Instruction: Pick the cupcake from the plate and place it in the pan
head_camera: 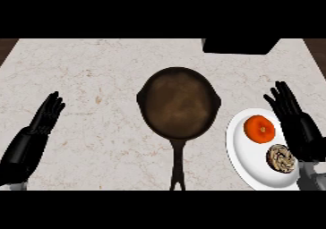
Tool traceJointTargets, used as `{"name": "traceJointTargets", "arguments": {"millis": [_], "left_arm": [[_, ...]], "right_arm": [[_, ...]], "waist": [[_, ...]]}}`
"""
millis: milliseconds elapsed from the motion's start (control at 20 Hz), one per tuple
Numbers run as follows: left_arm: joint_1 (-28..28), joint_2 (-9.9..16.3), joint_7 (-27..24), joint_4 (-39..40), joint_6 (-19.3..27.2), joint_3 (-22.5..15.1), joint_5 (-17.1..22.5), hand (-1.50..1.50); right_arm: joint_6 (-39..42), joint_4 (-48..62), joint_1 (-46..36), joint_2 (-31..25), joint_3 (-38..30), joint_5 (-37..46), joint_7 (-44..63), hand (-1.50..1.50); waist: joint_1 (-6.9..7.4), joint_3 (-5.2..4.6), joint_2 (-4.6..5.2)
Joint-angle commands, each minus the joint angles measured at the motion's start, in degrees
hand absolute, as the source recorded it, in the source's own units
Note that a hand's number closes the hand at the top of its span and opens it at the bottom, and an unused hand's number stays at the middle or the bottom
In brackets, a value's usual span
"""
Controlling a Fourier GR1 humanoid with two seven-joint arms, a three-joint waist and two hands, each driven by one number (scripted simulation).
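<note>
- Cupcake (pixel 281 158) hasn't gone anywhere yet. It's sitting on the white plate (pixel 242 152), on the half nearest the robot, and nothing is gripping it.
- Next to it on the same plate, farther from the robot, is a round orange thing (pixel 260 129). Might be an orange or a tomato, honestly can't say from this angle. The two look just apart, not touching.
- Pan (pixel 179 102) is in the middle of the counter (pixel 93 67), dark and with nothing in it, handle pointing back toward the robot. So the drop spot is wide open.
- Right hand (pixel 294 118) is over the plate's right rim, fingers straight and spread, holding nothing. It's just beside the cupcake but whether it touches the plate I can't tell.
- Left hand (pixel 41 123) is parked over at the left side of the counter, flat and relaxed, fingers pointing away. Just resting, well apart from everything.
- Progress-wise I'd call it basically zero: pick, carry and place are all left to do.
- Room to move: the plate's left rim comes near the pan's right edge, so the trip is short and goes leftward. Bare counter between them, nothing in the way.
- Stuff to watch, I'd guess: the orange thing is close enough to get nudged during the grab, and the plate's bottom and right edges run close to the edge of the view.
- Dark box-ish object (pixel 240 45) at the far edge of the counter, well out of the path.
</note>
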Motion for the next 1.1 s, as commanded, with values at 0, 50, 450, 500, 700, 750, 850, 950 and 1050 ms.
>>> {"name": "traceJointTargets", "arguments": {"millis": [0, 50, 450, 500, 700, 750, 850, 950, 1050], "left_arm": [[-1.6, -2.1, 1.9, 1.7, 0.9, 1.2, 1.7, 0.0], [-2.1, -1.5, 3.3, 1.3, 1.7, 1.9, 2.0, 0.0], [-4.8, -5.7, 12.2, 2.9, 6.7, 3.2, 6.3, 0.0], [-5.7, -5.3, 12.7, 3.0, 6.7, 3.3, 6.0, 0.0], [-8.4, -6.0, 15.4, 3.3, 7.8, 2.8, 5.9, 0.0], [-9.4, -7.4, 15.7, 3.1, 9.4, 1.8, 5.0, 0.0], [-10.1, -6.1, 16.3, 3.7, 8.5, 3.0, 5.7, 0.0], [-9.7, -6.6, 17.0, 2.8, 8.4, 2.0, 5.7, 0.0], [-12.2, -6.2, 17.8, 4.8, 8.5, 2.4, 5.2, 0.0]], "right_arm": [[8.4, -2.5, -3.3, -2.4, 1.9, -2.2, 1.7, 1.5], [16.8, -1.8, -6.0, -4.5, 1.9, -5.8, 0.3, 1.5], [46.3, -2.6, -11.0, -18.6, -1.4, -4.1, -16.8, 1.5], [49.2, 0.1, -12.0, -20.3, -2.5, -2.9, -19.0, 1.5], [55.3, 8.4, -13.1, -26.4, -7.0, 4.8, -28.0, -1.5], [54.8, 8.7, -14.2, -26.7, -7.4, 6.6, -30.2, -1.5], [56.0, 7.0, -14.7, -29.2, -6.7, 10.1, -33.6, -1.5], [54.7, 7.1, -16.5, -30.5, -6.4, 13.0, -36.4, -1.5], [54.6, 7.2, -18.2, -31.7, -5.3, 14.5, -39.0, -1.5]], "waist": [[-0.47, 2.14, -0.69], [0.64, 2.28, -0.42], [-0.88, 2.86, -0.08], [-0.19, 2.88, 0.31], [0.2, 2.84, 0.63], [0.36, 2.88, 0.63], [0.55, 2.9, 0.53], [1.85, 2.82, 0.44], [1.81, 2.68, 0.67]]}}
